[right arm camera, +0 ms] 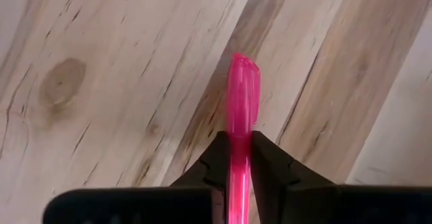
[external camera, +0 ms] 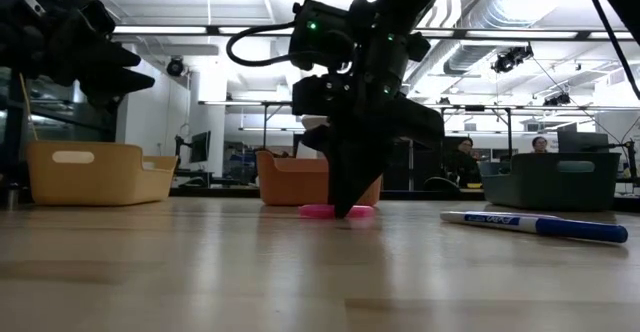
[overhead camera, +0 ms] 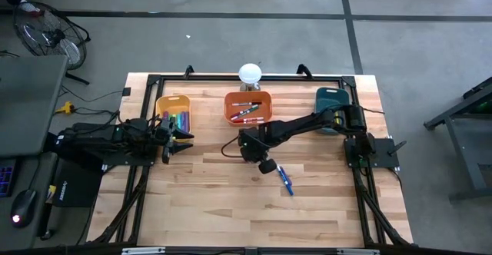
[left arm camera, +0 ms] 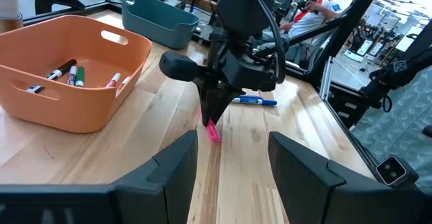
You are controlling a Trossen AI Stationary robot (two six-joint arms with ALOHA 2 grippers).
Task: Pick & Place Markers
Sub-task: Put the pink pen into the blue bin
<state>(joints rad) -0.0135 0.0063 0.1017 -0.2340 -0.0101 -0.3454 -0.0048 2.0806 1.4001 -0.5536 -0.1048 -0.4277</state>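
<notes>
Right gripper [right arm camera: 239, 150] down at bench [overhead camera: 231, 209] centre, fingers pinched on a pink marker [right arm camera: 241, 96] that lies flat on the wood; in the low view the marker [external camera: 335, 211] is not yet lifted. From above, this spot is just off the orange bin's [overhead camera: 231, 110] 6 o'clock side.

Left gripper [left arm camera: 229, 163] waits at the bench's 9 o'clock edge, fingers spread, nothing between them, just beside the yellow bin [overhead camera: 163, 105].

Two blue markers lie loose on the bench, at about 4 o'clock from the right gripper and near it, untouched.

Sorted so far, as far as can be seen: several markers in the orange bin [left arm camera: 67, 73], red, green and white-bodied among them; a bunch of coloured markers in the yellow bin [overhead camera: 181, 120]. Teal bin [overhead camera: 330, 97] sits at the bench's 2 o'clock corner; contents cannot be made out.

Judgement: task is near its end. Three markers remain out on the wood, the pink one now gripped, the two blue ones after. Left to do: lift the pink, carry it to a bin, drop it, then fetch the blue ones.
</notes>
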